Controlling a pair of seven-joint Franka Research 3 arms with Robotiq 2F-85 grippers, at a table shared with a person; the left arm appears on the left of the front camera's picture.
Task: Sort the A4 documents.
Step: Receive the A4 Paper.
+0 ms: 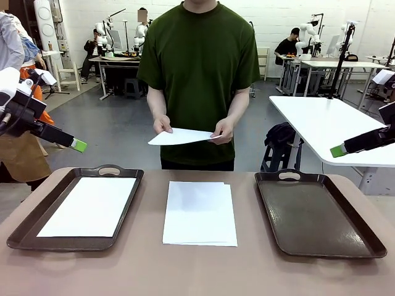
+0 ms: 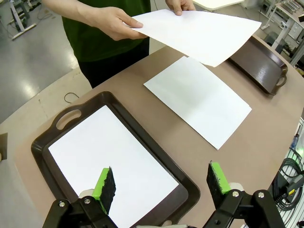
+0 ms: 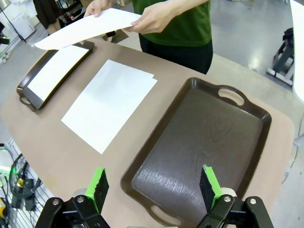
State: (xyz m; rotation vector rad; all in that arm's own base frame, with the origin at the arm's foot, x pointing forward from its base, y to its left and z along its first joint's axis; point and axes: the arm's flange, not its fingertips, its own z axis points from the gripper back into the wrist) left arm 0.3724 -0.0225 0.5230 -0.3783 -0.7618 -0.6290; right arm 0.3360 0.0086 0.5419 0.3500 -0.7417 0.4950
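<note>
Black, green-padded left gripper [image 2: 160, 181] and right gripper [image 3: 153, 184], bottom edge, jaws wide, empty. Thin white A4 paper sheets [image 1: 199, 213], frame centre, stacked flat on tan table [image 1: 142, 271]: probably light, limp, slippery; grip a lifted edge.

The right gripper [image 3: 153, 186] hangs with its green fingers wide apart over an empty brown tray [image 3: 204, 128] at one end of the table [image 3: 57, 152]. A pile of white sheets [image 3: 109, 104] lies in the table's middle. Another tray [image 3: 31, 103] at the other end holds one sheet [image 3: 57, 71]. A person [image 3: 185, 23] holds one more sheet [image 3: 85, 26] in the air.
</note>
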